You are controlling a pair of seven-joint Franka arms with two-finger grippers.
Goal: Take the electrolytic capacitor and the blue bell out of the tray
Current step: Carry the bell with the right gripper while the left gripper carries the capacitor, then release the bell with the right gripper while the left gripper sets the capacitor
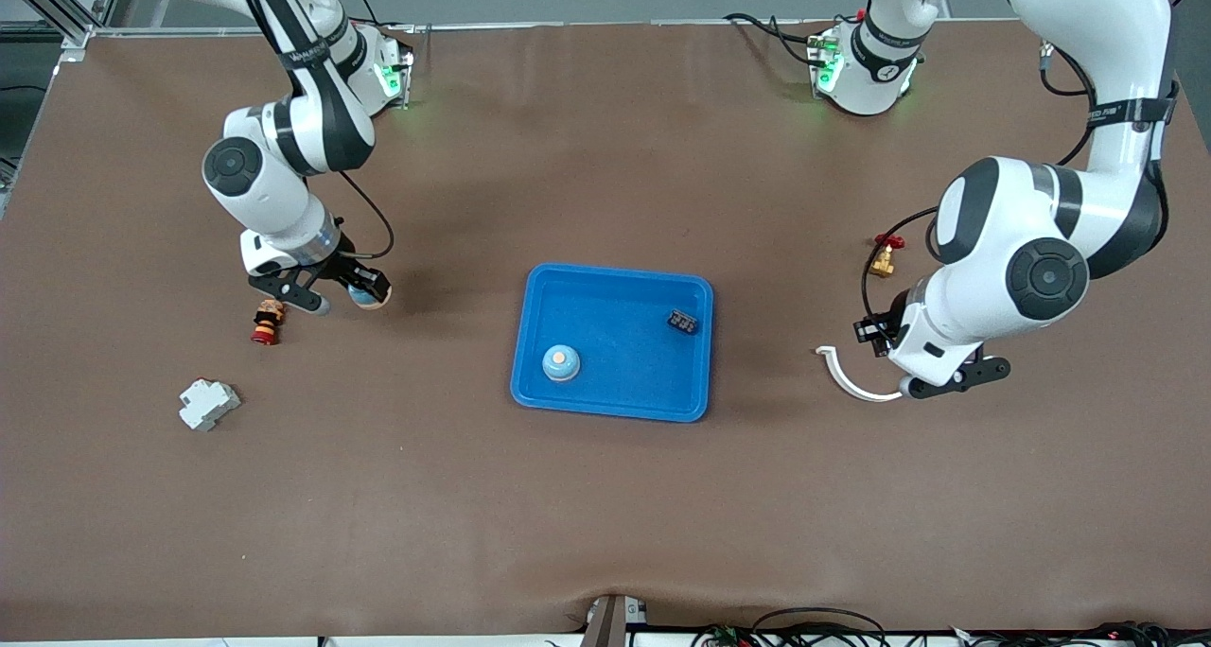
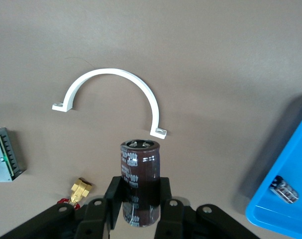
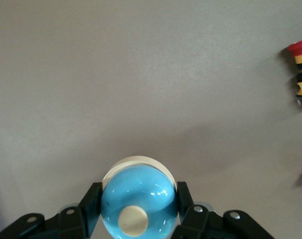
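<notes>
While the right gripper (image 3: pixel 138 211) hangs over bare table toward the right arm's end, its two fingers (image 3: pixel 91 204) are clamped on either side of a blue bell (image 3: pixel 138 206), whose cream button faces the wrist camera. In the front view that bell (image 1: pixel 367 294) shows as a blue patch between the black fingertips, just beside a red and yellow striped piece (image 1: pixel 268 323) lying on the table. A white plastic block (image 1: pixel 209 404) lies nearer the front camera.

At the left arm's end, the left gripper (image 2: pixel 140 199) is closed on a dark brown capacitor (image 2: pixel 140 181), held upright between its pads, its top face in view of the wrist camera. Below it on the table lie a white curved clamp (image 2: pixel 111 97) and a small brass fitting (image 2: pixel 81 190).

Between the arms sits a blue tray (image 1: pixel 539 306) holding a second blue bell (image 1: pixel 561 362) and a small black part (image 1: pixel 683 322).
</notes>
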